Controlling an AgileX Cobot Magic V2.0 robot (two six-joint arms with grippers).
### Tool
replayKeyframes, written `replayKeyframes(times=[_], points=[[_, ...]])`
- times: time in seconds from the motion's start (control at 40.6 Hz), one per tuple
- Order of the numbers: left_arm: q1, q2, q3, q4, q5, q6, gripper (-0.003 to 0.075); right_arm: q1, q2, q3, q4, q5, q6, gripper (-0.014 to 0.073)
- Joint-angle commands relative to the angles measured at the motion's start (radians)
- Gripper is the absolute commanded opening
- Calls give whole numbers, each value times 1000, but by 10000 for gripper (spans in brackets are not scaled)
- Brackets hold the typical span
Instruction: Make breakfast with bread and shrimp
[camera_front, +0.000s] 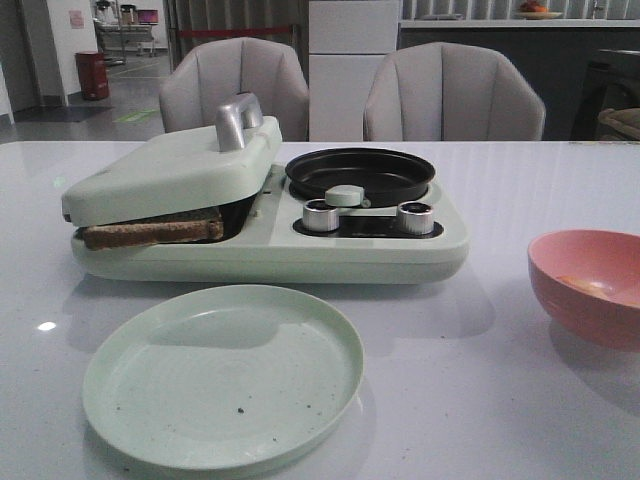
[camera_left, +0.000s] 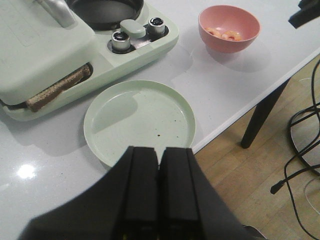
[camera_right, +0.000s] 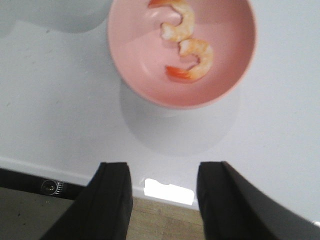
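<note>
Bread (camera_front: 152, 232) sits clamped in the sandwich press of the breakfast maker (camera_front: 270, 250), lid (camera_front: 170, 170) down on it, crust edge showing at the front opening. The small frying pan (camera_front: 360, 172) beside the lid is bare. Two shrimp (camera_right: 192, 62) lie curled in the pink bowl (camera_right: 125, 65), which stands near the table's right edge, well apart from the machine. A pale green plate (camera_front: 222, 375) waits toward the front edge, nothing on it but a few specks.

Left gripper (camera_left: 159, 165) hangs over the front edge, fingers pressed together, holding nothing. Right gripper (camera_right: 162, 182) hovers above the table edge just short of the bowl, fingers spread apart, nothing between them.

Likely step: right arm fetches a shrimp for the pan. Advice: descend inside the bowl rim, straddle one shrimp across its curl, close gently, lift clear of the rim before crossing. The two shrimp nearly touch; taking the nearer one avoids dragging both.
</note>
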Motion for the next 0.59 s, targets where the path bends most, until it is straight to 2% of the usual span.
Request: replayKeyframes(times=[0.0, 0.148, 0.271, 0.566], points=[[-8, 5, -26, -29, -68, -9, 101, -88, 84, -110, 13, -12, -77, 423], [-8, 5, -26, -29, -68, -9, 101, -253, 209, -210, 144, -30, -194, 423], [-8, 5, -26, -29, -68, -9, 102, -343, 300, -270, 185, -54, -236, 423], [-8, 5, -26, -29, -68, -9, 101, -383, 465, -297, 187, -154, -242, 423]])
